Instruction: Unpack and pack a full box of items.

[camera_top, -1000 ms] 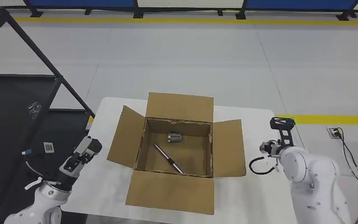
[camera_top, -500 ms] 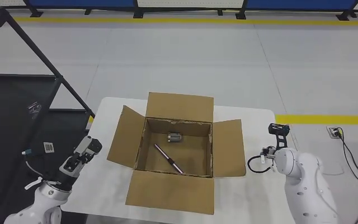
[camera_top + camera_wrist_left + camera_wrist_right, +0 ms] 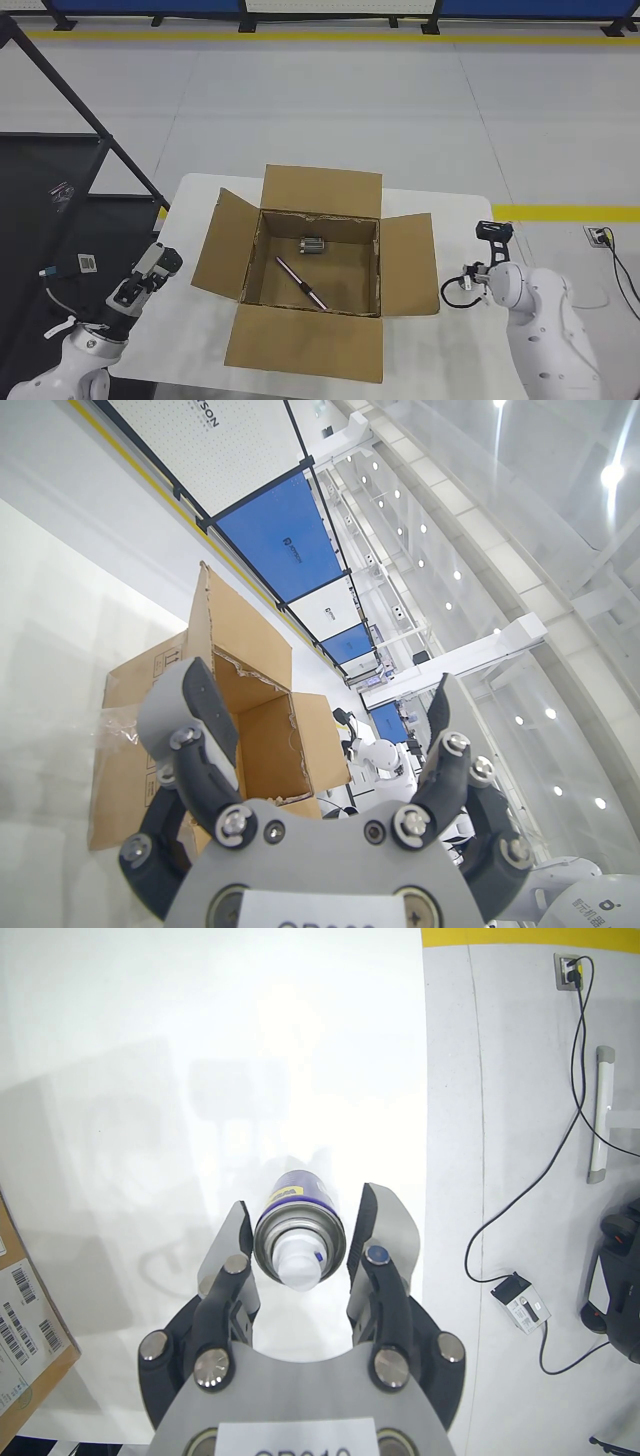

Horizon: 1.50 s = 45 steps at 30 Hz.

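Over the last second the right arm has drawn in a little toward the box (image 3: 305,345); the left arm, the box and its contents have not shifted.

Right tool (image 3: 305,1202): released, jaws spread either side of a spray can (image 3: 300,1233). The can appears to stand upright on the worktop (image 3: 200,310), well to the right of the box. One pad (image 3: 245,1233) is at or just beside the can wall; the other stands apart from it with a visible gap.

Left tool (image 3: 320,680): released and empty, held off the left side of the box and aimed toward it.

Inside the box, a slim rod (image 3: 300,279) lies slantwise on the floor, with a small metal part (image 3: 311,244) near the far wall.

Assessment: unpacking appears to be in hand, with the can at the point of set-down. It is being let go. The next move calls for a straight lift clear without tipping the can, then a reach into the box.
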{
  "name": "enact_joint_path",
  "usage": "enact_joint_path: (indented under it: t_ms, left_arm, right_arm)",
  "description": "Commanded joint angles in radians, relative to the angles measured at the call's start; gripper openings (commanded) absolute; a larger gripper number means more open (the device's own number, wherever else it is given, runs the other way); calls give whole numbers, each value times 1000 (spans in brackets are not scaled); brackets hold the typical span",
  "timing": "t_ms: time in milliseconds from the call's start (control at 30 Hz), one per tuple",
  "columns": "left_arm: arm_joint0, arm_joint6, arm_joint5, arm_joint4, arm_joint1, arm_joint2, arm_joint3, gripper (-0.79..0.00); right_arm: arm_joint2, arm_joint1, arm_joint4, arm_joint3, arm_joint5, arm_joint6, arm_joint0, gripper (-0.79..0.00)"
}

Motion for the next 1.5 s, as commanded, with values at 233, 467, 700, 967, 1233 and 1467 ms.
enact_joint_path:
  t_ms: [233,467,700,967,1233,1467]
  left_arm:
    - [0,0,0,0,0,0,0,0]
    - [9,22,-5,-5,0,7,-10,0]
    - [34,74,-32,-31,0,-8,-14,0]
    - [73,113,-61,-40,2,-50,-12,0]
    - [100,118,-77,-52,3,-53,-14,0]
    - [101,116,-77,-52,3,-52,-15,0]
  right_arm:
    - [20,-1,-14,-283,111,-50,-75,0]
    - [-140,-7,-63,-780,33,-79,-187,0]
    - [-500,-43,-63,-634,-129,-3,43,0]
    - [-783,-160,198,-119,-17,-40,350,-314]
    - [-939,-296,420,309,79,-194,506,-34]
    - [-958,-324,437,363,89,-209,544,0]
